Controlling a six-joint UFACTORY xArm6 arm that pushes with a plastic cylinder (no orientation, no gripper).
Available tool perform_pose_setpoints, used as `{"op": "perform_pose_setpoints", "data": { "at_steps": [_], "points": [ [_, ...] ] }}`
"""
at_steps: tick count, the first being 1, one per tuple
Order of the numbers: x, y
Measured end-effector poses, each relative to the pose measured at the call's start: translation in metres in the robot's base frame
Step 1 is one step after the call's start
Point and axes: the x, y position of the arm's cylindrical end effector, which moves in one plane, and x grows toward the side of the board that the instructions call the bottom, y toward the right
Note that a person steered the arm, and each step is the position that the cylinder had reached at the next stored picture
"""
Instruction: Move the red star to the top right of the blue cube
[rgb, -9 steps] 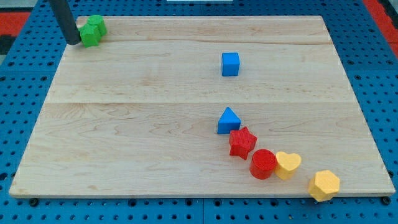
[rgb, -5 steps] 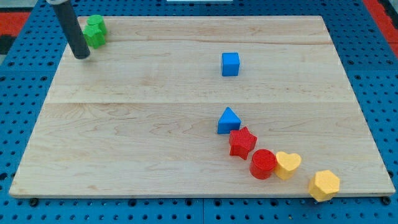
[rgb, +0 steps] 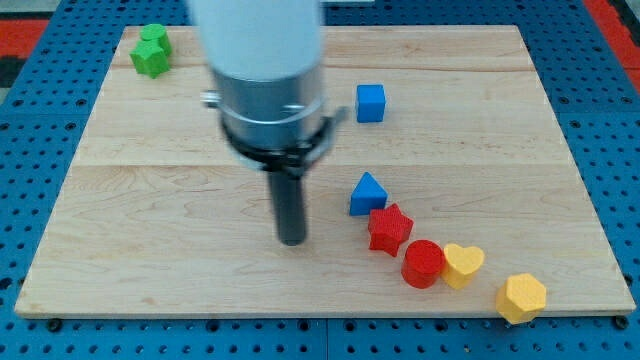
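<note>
The red star (rgb: 389, 229) lies at the board's lower right, touching a blue triangular block (rgb: 367, 194) above it and close to a red cylinder (rgb: 423, 264) below right. The blue cube (rgb: 370, 102) stands alone near the view's top, well above the star. My tip (rgb: 292, 240) rests on the board left of the red star, about a hundred pixels away, touching no block. The arm's grey body fills the view's upper middle, left of the blue cube.
A yellow heart (rgb: 463, 265) touches the red cylinder. A yellow hexagon (rgb: 522, 298) sits near the board's bottom right corner. A green block (rgb: 151, 50) lies at the top left corner. The wooden board (rgb: 150, 200) sits on a blue pegboard.
My tip has swept from beside the green block at the top left down and right to the board's lower middle, left of the red star. No block has moved but the green star, which has shifted slightly right.
</note>
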Motion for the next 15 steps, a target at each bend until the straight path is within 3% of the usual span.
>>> {"op": "perform_pose_setpoints", "data": {
  "at_steps": [2,7,10,11,13,15],
  "points": [
    [0.009,0.069],
    [-0.01,0.079],
    [0.012,0.111],
    [0.01,0.157],
    [-0.024,0.187],
    [-0.074,0.162]
  ]
}}
